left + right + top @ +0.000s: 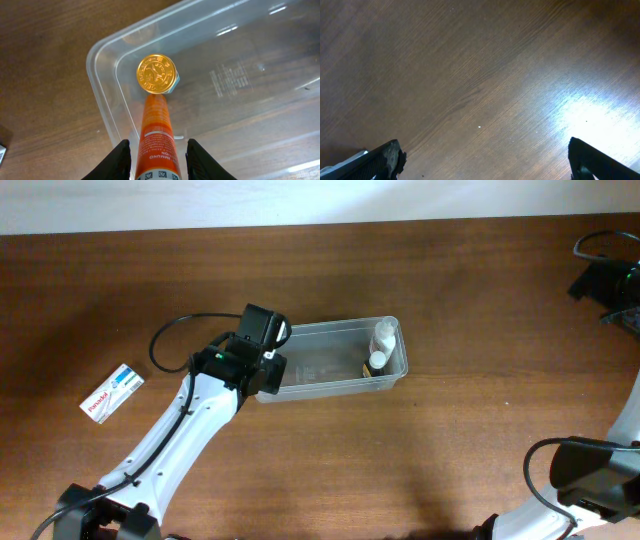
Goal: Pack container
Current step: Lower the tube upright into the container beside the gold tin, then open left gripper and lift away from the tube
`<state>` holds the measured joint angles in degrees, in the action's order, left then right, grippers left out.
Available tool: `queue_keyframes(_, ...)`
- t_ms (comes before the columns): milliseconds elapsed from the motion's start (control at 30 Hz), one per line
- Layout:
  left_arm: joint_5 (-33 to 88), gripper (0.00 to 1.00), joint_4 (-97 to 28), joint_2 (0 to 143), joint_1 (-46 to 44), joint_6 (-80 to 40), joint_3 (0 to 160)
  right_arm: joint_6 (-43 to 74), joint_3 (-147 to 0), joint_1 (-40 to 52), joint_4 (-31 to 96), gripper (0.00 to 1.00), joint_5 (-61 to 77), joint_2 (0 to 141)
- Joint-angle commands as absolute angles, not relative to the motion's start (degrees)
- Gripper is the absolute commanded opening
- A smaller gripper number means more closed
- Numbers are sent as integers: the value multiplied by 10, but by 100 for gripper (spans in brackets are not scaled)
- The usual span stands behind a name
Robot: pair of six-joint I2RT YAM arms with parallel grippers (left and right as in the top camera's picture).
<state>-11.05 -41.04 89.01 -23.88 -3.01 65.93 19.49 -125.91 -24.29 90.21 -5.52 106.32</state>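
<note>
I find left gripper (157, 150) clamped on orange tube (157, 120), gold cap (156, 74) just inside container (102, 95) end wall; right gripper (484, 150) wide open, empty. Concern: release here, tube catches rim, topples outside.

left arm (185, 430): white links, black joints | left gripper (158, 146): black fingers (120, 162) | cable (153, 348): black loop, 9 o'clock

Clear rectangular container (330, 365), rounded corners, rimmed, upright, lidless, on the wooden table (450, 450), near centre
</note>
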Motion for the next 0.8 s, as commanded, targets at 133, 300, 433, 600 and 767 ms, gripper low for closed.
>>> queue_keyframes(133,-133,36,-396,894,-213,-32,656,198,-1268,-244,902,98,-56,1055)
queue_keyframes(300,-118,36,-401,893,-212,-32,656,198,-1268,-244,902,99,-57,1055)
queue_keyframes(433,-55,35,-419,893,-212,-32,657,198,-1268,-244,902,98,-56,1055)
queue_keyframes(600,-26,36,-425,893,-212,-44,657,198,-1268,-244,902,98,-57,1055)
queue_keyframes(767,-22,35,-425,893,-212,-47,658,198,-1268,-244,902,98,-56,1055)
